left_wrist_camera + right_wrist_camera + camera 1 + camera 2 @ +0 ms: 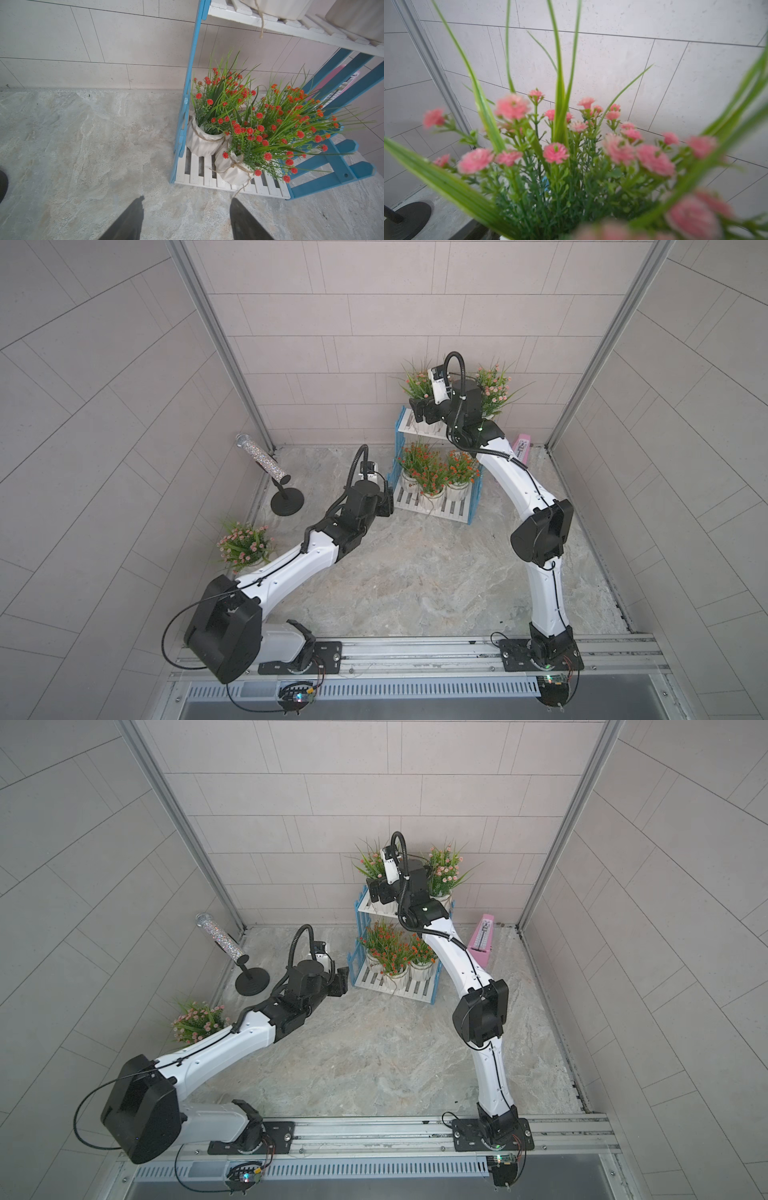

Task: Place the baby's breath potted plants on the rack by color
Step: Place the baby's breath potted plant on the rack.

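Note:
The rack (453, 510) stands at the back with its blue side frames. Three orange-red baby's breath plants (432, 477) fill its lower tier, also seen in the left wrist view (245, 128). Two pink plants stand on the upper tier, one at the left (417, 383) and one at the right (492, 389). My right gripper (419, 412) is at the left pink plant's pot. In the right wrist view that plant's foliage (556, 153) hides the jaws. A third pink plant (243, 541) sits on the table at the left, beside my left arm. My left gripper (187, 207) is open and empty, just in front of the rack's lower-left corner.
A pink metronome (521, 450) stands right of the rack, behind my right arm. A glittery microphone (259, 456) on a black round stand (286, 502) is at the back left. Walls close in the back and both sides.

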Robot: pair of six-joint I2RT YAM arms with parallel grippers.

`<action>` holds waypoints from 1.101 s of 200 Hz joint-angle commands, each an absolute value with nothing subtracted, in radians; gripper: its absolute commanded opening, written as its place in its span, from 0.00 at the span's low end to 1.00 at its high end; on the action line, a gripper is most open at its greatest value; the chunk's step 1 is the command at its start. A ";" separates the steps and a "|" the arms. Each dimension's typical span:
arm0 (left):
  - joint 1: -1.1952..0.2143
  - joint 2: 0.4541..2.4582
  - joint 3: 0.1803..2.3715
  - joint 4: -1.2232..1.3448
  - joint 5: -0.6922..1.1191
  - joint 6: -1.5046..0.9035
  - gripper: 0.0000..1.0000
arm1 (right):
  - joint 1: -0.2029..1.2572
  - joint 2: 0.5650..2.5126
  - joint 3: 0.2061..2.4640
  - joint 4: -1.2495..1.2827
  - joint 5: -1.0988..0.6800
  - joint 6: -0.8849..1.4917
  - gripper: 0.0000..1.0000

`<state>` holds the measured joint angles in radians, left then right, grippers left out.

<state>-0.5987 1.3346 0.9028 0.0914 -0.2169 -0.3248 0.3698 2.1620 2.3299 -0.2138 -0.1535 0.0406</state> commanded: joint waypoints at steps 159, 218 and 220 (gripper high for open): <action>-0.610 1.358 0.900 0.087 -0.229 -0.331 0.78 | 0.360 2.128 2.435 -0.219 -0.233 0.001 0.99; -0.610 1.364 0.907 0.082 -0.235 -0.325 0.84 | 0.359 2.113 2.466 -0.218 -0.271 -0.003 0.99; -0.610 1.365 0.907 0.082 -0.236 -0.326 0.84 | 0.359 2.112 2.465 -0.218 -0.273 -0.003 0.99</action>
<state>-0.6048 1.3609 0.9028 0.0910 -0.2195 -0.3244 0.3611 2.1593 2.4233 -0.2379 -0.2356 0.0250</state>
